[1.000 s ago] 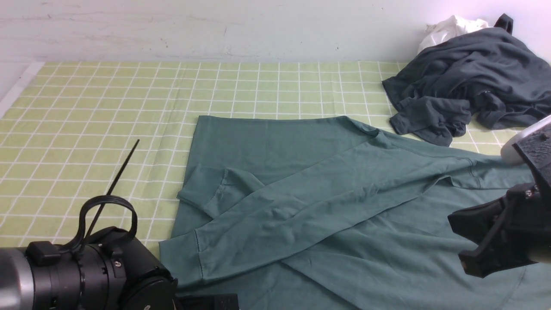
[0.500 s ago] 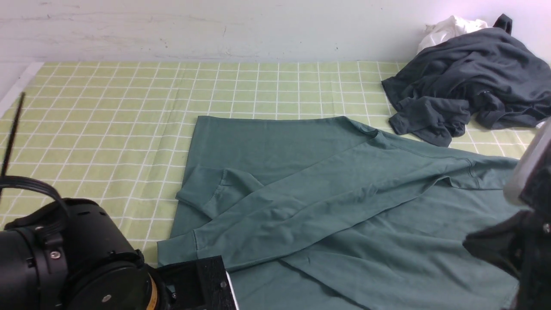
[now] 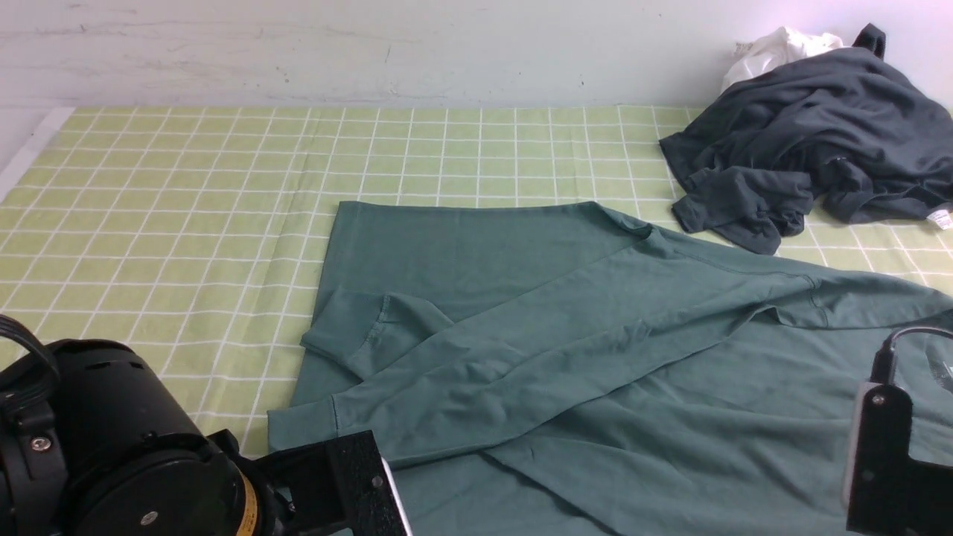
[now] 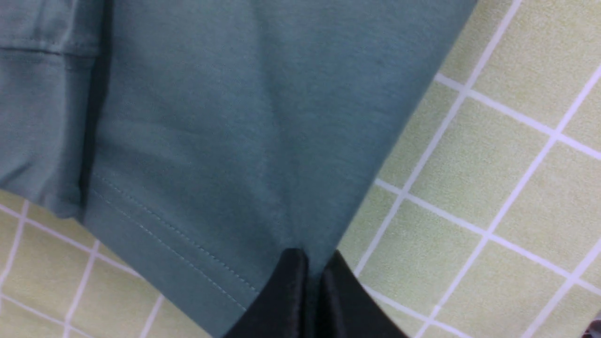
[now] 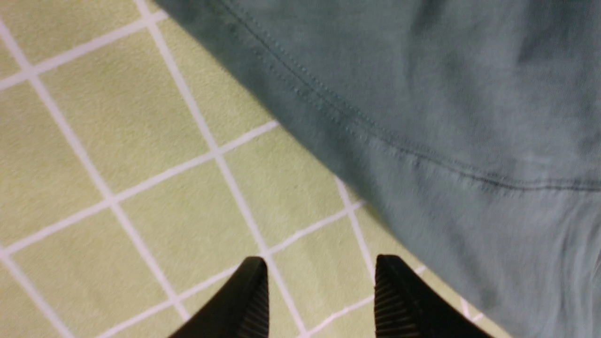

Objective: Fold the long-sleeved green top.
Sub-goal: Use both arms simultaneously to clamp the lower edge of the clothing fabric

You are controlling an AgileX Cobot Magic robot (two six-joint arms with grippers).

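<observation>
Now — left tool (image 4: 313, 265) pinches green long-sleeved top (image 3: 558, 335) | right tool (image 5: 321, 265) spread beside it

Top (image 3: 461, 253) on tablecloth (image 3: 186, 186); other garment (image 3: 819, 134) behind, right

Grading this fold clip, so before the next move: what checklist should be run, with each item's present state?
1. Grip: left tool shut on top hem corner: ok.
2. Second grip: right tool on top: not ok; open over bare tablecloth beside its edge.
3. Fold: sleeves laid across the body: ok.
4. Clearance: grey garment touching top: not ok.
5. Near hem flat: cannot tell; arms hide it.
</observation>
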